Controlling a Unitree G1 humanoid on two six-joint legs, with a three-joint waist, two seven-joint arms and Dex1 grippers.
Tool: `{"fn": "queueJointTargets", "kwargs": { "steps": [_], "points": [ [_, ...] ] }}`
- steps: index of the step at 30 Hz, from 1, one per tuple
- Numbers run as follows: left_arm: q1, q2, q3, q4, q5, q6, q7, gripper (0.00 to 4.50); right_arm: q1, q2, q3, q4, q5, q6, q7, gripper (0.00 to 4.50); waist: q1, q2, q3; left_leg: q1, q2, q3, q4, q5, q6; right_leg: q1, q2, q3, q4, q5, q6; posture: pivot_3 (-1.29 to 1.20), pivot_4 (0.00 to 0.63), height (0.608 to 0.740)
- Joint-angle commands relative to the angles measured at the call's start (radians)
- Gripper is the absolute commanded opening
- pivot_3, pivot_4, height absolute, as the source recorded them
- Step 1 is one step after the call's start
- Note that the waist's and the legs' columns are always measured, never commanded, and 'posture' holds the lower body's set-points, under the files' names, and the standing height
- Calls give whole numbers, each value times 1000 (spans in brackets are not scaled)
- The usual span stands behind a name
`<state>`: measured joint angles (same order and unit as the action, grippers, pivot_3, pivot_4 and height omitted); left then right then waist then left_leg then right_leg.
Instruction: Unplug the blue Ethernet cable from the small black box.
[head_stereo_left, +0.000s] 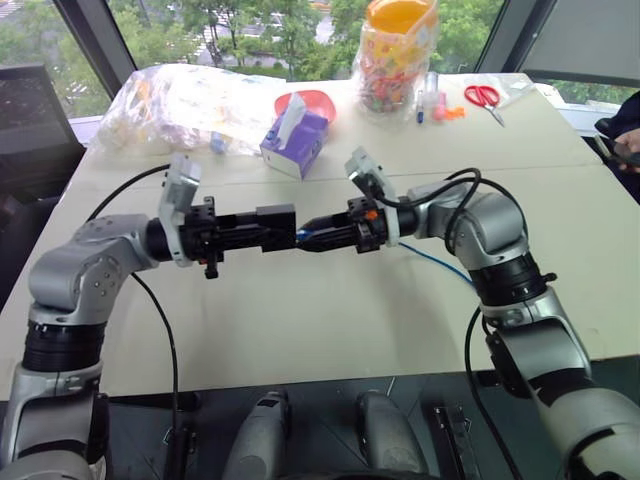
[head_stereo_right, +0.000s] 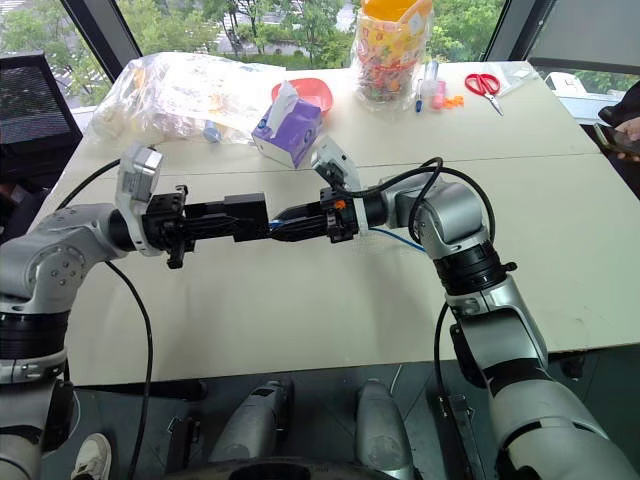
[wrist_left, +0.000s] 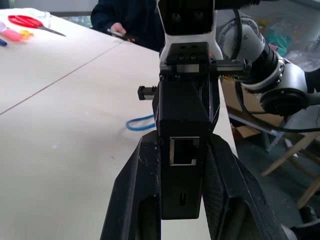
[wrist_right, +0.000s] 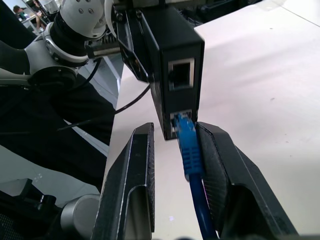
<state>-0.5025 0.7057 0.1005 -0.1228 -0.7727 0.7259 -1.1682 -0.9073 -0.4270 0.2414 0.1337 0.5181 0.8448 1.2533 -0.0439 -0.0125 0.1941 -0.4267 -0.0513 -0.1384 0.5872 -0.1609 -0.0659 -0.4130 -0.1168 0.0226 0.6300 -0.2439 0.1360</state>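
Note:
My left gripper (head_stereo_left: 283, 232) is shut on the small black box (head_stereo_left: 275, 220) and holds it in the air over the table, pointing toward my right gripper. In the right wrist view the box (wrist_right: 172, 55) shows two ports in its end face. The blue Ethernet cable (wrist_right: 190, 150) has its plug tip at the lower port. My right gripper (wrist_right: 172, 130) has its fingers to either side of the plug. One finger (wrist_right: 215, 160) touches the plug, and the other stands apart from it. Behind the right wrist the cable (head_stereo_left: 435, 262) trails across the table.
A purple tissue box (head_stereo_left: 297, 140), a red bowl (head_stereo_left: 312, 100), a jar of coloured items (head_stereo_left: 397, 55), red scissors (head_stereo_left: 485, 97) and a clear plastic bag (head_stereo_left: 180, 100) stand at the back of the white table (head_stereo_left: 330, 320). A person's hand (head_stereo_left: 625, 150) shows at the right edge.

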Motion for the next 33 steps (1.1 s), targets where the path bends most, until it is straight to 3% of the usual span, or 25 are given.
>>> {"fn": "queueJointTargets", "kwargs": {
  "steps": [1,3,4,15,29,33],
  "points": [
    [2,14,9,-32,6,-25,-9,493,-36,7,-6,-16,9,-8,14,741,0,0,0,0,0,0,0,0,0,0,0,0,0,0,0,0,150,728],
    [2,15,9,-31,9,-26,-12,493,-35,5,-5,-15,7,-10,16,67,0,0,0,0,0,0,0,0,0,0,0,0,0,0,0,0,150,728],
    [2,15,9,-31,9,-28,-12,493,-35,5,-5,-15,6,-11,18,24,0,0,0,0,0,0,0,0,0,0,0,0,0,0,0,0,150,728],
    [-1,21,27,-41,-12,-15,-3,493,-26,-11,0,4,-19,-33,28,24,0,0,0,0,0,0,0,0,0,0,0,0,0,0,0,0,150,728],
    [111,81,87,-119,-53,1,14,493,-54,-126,-91,346,-152,-272,-6,24,0,0,0,0,-1,1,0,0,0,0,-1,0,-1,0,0,0,150,728],
    [119,57,58,-116,-3,-52,39,493,-101,-72,-89,513,-275,-467,-171,24,-5,0,0,0,0,2,-1,0,0,0,-1,1,0,0,0,0,150,728]
  ]
}}
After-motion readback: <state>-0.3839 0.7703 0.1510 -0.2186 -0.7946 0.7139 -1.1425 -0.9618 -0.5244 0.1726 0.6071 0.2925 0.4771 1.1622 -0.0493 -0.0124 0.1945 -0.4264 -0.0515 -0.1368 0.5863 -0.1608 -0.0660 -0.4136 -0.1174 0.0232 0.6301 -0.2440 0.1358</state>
